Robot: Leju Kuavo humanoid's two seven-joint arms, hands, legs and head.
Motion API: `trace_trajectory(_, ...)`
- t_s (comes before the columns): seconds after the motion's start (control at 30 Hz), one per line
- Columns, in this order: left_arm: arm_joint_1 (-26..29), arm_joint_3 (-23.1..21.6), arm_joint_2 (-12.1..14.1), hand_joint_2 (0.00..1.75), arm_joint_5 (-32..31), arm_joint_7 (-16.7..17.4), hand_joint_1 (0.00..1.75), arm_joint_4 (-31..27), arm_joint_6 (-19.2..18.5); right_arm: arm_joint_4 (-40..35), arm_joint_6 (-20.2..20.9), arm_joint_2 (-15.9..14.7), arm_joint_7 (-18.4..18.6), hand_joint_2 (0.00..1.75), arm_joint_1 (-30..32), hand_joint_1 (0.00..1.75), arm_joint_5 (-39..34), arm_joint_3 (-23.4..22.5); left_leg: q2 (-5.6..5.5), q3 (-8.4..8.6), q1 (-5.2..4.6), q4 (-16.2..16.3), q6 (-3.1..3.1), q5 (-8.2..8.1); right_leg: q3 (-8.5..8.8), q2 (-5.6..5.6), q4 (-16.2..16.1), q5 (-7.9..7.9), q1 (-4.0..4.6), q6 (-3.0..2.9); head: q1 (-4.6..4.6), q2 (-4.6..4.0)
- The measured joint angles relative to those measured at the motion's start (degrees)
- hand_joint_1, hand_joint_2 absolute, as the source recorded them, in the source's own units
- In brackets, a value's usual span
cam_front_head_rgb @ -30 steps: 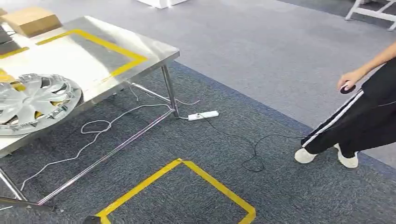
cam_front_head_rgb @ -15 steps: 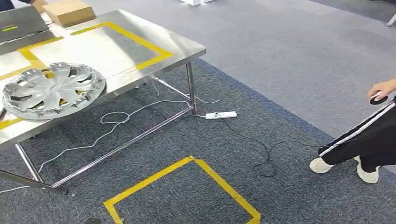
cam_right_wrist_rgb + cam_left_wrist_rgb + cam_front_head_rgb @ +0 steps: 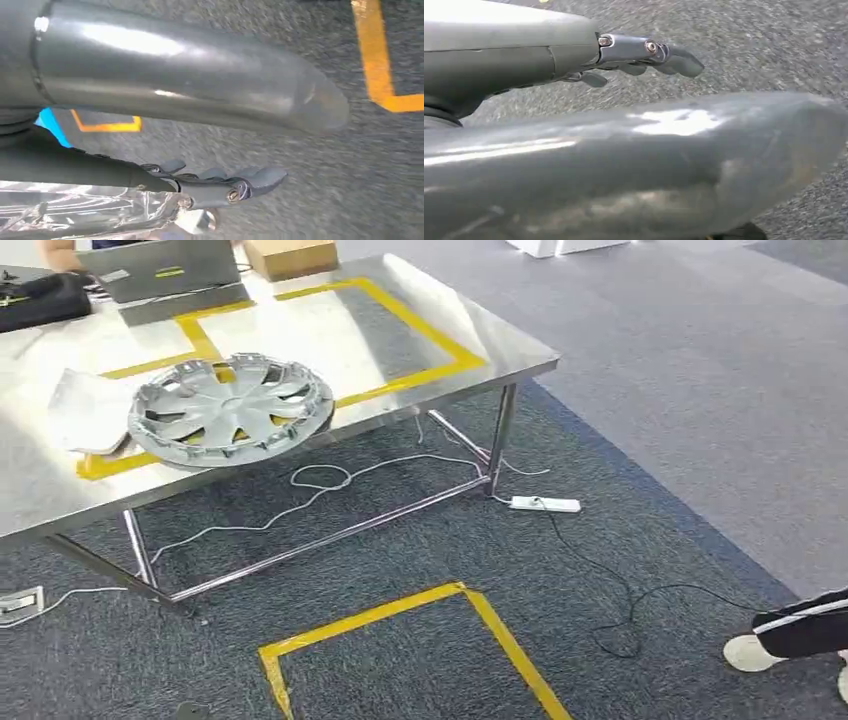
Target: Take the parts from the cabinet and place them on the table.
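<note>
Hubcap [image 3: 230,410]: silver plastic wheel cover, multi-spoke, lying flat with its back up. Located on the steel table [image 3: 480,335], close to the near edge, overlapping a yellow tape line [image 3: 400,390].

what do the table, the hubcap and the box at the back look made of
Table: looks like stainless steel with a brushed sheen; its top mirrors the light and its legs are shiny.
Hubcap: probably silver-painted plastic, with a dull grey shine and moulded spokes; metal cannot be ruled out.
Box: looks like cardboard, matte brown with flat faces.
</note>
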Motion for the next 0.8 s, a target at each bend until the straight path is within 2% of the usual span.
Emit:
trace_trajectory(0.07, 0.38, 0.00, -0.02, 0.00, 0.00, 0.00, 0.00, 0.00, 0.00, 0.00, 0.00, 0.00, 0.00, 0.00, -0.13, 0.00, -0.02, 0.00, -1.10, -0.40, 0.48, -0.37, -0.84, 0.52, 0.09, -0.94, 0.07, 0.15, 0.44, -0.60, 0.04, 0.00)
trace_trajectory(0.1, 0.40, 0.00, 0.09, 0.00, 0.00, 0.00, 0.00, 0.00, 0.02, 0.00, 0.00, 0.04, 0.04, 0.00, -0.05, 0.00, 0.00, -0.02, -1.70, -0.55, 0.34, -0.33, -1.14, 0.47, 0.31, -1.71, -0.43, 0.41, 0.00, -1.02, 0.00, 0.00)
trace_trajectory(0.13, 0.47, 0.00, 0.13, 0.00, 0.04, 0.00, 0.00, 0.00, 0.02, 0.00, 0.00, 0.17, 0.02, 0.00, -0.03, 0.00, 0.02, -0.02, 1.29, -0.73, 0.19, 0.31, -1.42, -0.18, 0.58, -2.52, -0.80, 0.58, -0.04, -1.36, -0.06, 0.00)
trace_trajectory(0.17, 0.37, 0.00, 0.05, 0.00, 0.07, 0.02, 0.00, 0.00, 0.02, 0.00, 0.00, 0.17, -0.04, 0.00, -0.01, 0.00, 0.02, 0.00, 4.07, -1.91, 0.15, 2.70, -1.88, -1.88, 0.76, -3.19, -1.00, 0.55, -0.02, -1.79, -0.98, 0.00)
trace_trajectory(0.2, 0.13, 0.00, 0.00, 0.00, 0.07, 0.02, 0.00, 0.00, 0.02, 0.00, 0.00, 0.17, -0.02, 0.00, 0.09, 0.00, 0.02, 0.00, 5.18, -3.99, 0.29, 6.68, -2.25, -4.02, 0.75, -4.03, -1.02, 0.50, 0.03, -1.94, -0.96, 0.00)
trace_trajectory(0.27, -0.05, -0.02, -0.04, 0.00, 0.07, 0.00, 0.00, 0.00, 0.02, 0.00, 0.00, 0.17, -0.02, 0.00, 0.23, 0.00, 0.02, 0.00, 5.82, -8.53, 0.52, 15.52, -2.67, -7.48, 0.74, -5.85, -1.01, 0.33, 0.05, -2.08, -0.98, 0.00)
trace_trajectory(0.3, 0.09, -0.02, -0.04, 0.00, 0.07, 0.02, 0.00, 0.00, 0.02, 0.00, 0.00, 0.17, -0.02, 0.00, 0.19, 0.00, 0.02, 0.00, 5.85, -9.57, 0.68, 17.33, -2.83, -7.41, 0.76, -6.65, -1.00, 0.26, 0.04, -2.08, -1.03, 0.00)
trace_trajectory(0.33, 0.26, -0.02, -0.02, 0.00, 0.09, 0.02, 0.00, 0.00, 0.02, 0.00, 0.00, 0.17, -0.02, 0.00, 0.11, 0.00, 0.02, 0.00, 5.89, -9.06, 0.79, 16.32, -2.90, -5.99, 0.87, -7.26, -1.00, 0.17, 0.03, -1.97, -1.05, 0.00)
trace_trajectory(0.37, 0.32, 0.00, 0.02, 0.00, 0.09, 0.02, 0.00, 0.00, 0.02, 0.00, 0.00, 0.17, -0.02, 0.00, 0.07, 0.00, 0.02, 0.00, 6.10, -7.38, 0.84, 12.95, -2.90, -3.61, 1.04, -7.97, -0.99, 0.03, -0.01, -1.86, -1.05, 0.00)
trace_trajectory(0.4, 0.31, 0.00, 0.09, 0.00, 0.09, 0.02, 0.00, 0.00, 0.02, 0.00, 0.00, 0.20, -0.02, 0.00, 0.07, 0.00, 0.02, 0.00, 6.74, -4.92, 0.83, 8.27, -2.82, -1.13, 1.31, -8.62, -0.99, -0.12, -0.08, -1.64, -1.03, 0.00)
trace_trajectory(0.43, 0.27, 0.00, 0.07, 0.00, 0.09, 0.02, 0.00, 0.00, 0.02, 0.00, 0.00, 0.20, -0.02, 0.00, 0.07, 0.00, 0.02, 0.00, 8.60, -2.25, 0.79, 3.53, -2.78, 0.84, 1.66, -9.17, -0.99, -0.36, -0.07, -1.33, -1.05, 0.00)
trace_trajectory(0.47, 0.11, 0.00, -0.09, 0.00, 0.09, 0.02, 0.00, 0.00, 0.02, 0.00, 0.00, 0.17, -0.02, 0.00, 0.08, 0.00, 0.02, 0.00, 12.42, -0.65, 0.34, 0.43, -3.06, 0.56, 1.77, -9.68, -0.79, -0.78, 0.64, -0.87, -1.35, 0.00)
trace_trajectory(0.5, -0.19, 0.00, -0.06, 0.00, 0.09, 0.02, 0.00, 0.00, 0.00, 0.00, 0.00, 0.17, -0.02, 0.00, 0.09, 0.00, 0.02, 0.00, 11.47, -0.61, 0.43, 0.04, -1.93, 0.21, 1.40, -10.24, -0.74, -1.16, 0.87, -0.52, -1.34, 0.00)
trace_trajectory(0.53, -0.17, 0.00, -0.09, 0.00, 0.09, 0.02, 0.00, 0.00, 0.00, 0.00, 0.00, 0.17, -0.02, 0.00, 0.06, 0.00, 0.02, 0.00, 10.97, -0.60, 0.38, 0.01, -1.62, 0.04, 1.79, -10.79, -1.03, -1.38, 0.95, -0.37, -0.98, 0.00)
trace_trajectory(0.6, 0.14, 0.00, -0.09, 0.00, 0.09, 0.02, 0.00, 0.00, 0.00, 0.00, 0.00, 0.17, -0.02, 0.00, -0.16, 0.00, 0.04, 0.00, 9.52, -0.56, 0.26, -0.05, -1.03, -0.09, 2.94, -12.25, -1.37, -1.66, 0.89, 0.11, -1.03, 0.00)
trace_trajectory(0.63, 0.19, -0.02, -0.11, 0.00, 0.09, 0.02, 0.00, 0.00, 0.00, 0.00, 0.00, 0.17, -0.02, 0.00, -0.22, 0.00, 0.04, 0.00, 8.81, -0.42, 0.66, -0.25, -0.58, 0.15, 2.78, -11.37, -1.07, -2.03, 0.51, 0.57, -1.05, 0.00)
trace_trajectory(0.67, 0.21, 0.00, 0.00, 0.00, 0.09, 0.02, 0.00, 0.00, 0.02, 0.00, -0.02, 0.17, -0.04, 0.00, -0.21, 0.00, 0.07, 0.00, 8.27, -0.41, 0.69, -0.25, -0.21, 0.18, 2.00, -8.25, 1.19, -3.81, 0.46, 0.76, -0.72, 0.00)
trace_trajectory(0.7, 0.03, 0.02, 0.04, 0.00, 0.15, 0.02, 0.00, 0.00, 0.04, 0.00, 0.00, 0.17, -0.07, 0.00, -0.09, 0.00, 0.07, 0.00, 7.64, -0.47, 0.69, -0.24, 0.25, 0.26, -0.06, -6.57, 5.47, -6.34, 0.39, 0.84, -0.55, 0.00)
trace_trajectory(0.73, -0.10, 0.02, 0.04, 0.00, 0.15, 0.02, 0.00, 0.00, 0.04, 0.00, 0.00, 0.17, -0.05, 0.00, 0.05, 0.00, 0.06, 0.00, 6.76, -0.51, 0.64, -0.24, 0.40, 0.29, -2.68, -5.68, 10.84, -8.72, 0.39, 0.91, -0.46, 0.00)
trace_trajectory(0.77, -0.06, 0.00, 0.02, 0.00, 0.15, 0.02, 0.00, 0.00, 0.04, 0.00, 0.00, 0.17, -0.04, 0.00, 0.15, 0.00, 0.07, 0.00, 5.97, -0.50, 0.58, -0.21, 0.49, 0.24, -5.07, -5.29, 15.24, -10.16, 0.42, 0.91, -0.40, 0.00)
trace_trajectory(0.8, 0.07, 0.00, -0.02, 0.00, 0.15, 0.02, 0.00, 0.00, 0.04, 0.00, 0.02, 0.17, -0.07, 0.00, 0.21, 0.00, 0.07, 0.00, 5.24, -0.42, 0.52, -0.21, 0.52, 0.21, -6.74, -5.15, 17.66, -10.35, 0.43, 0.89, -0.39, 0.00)
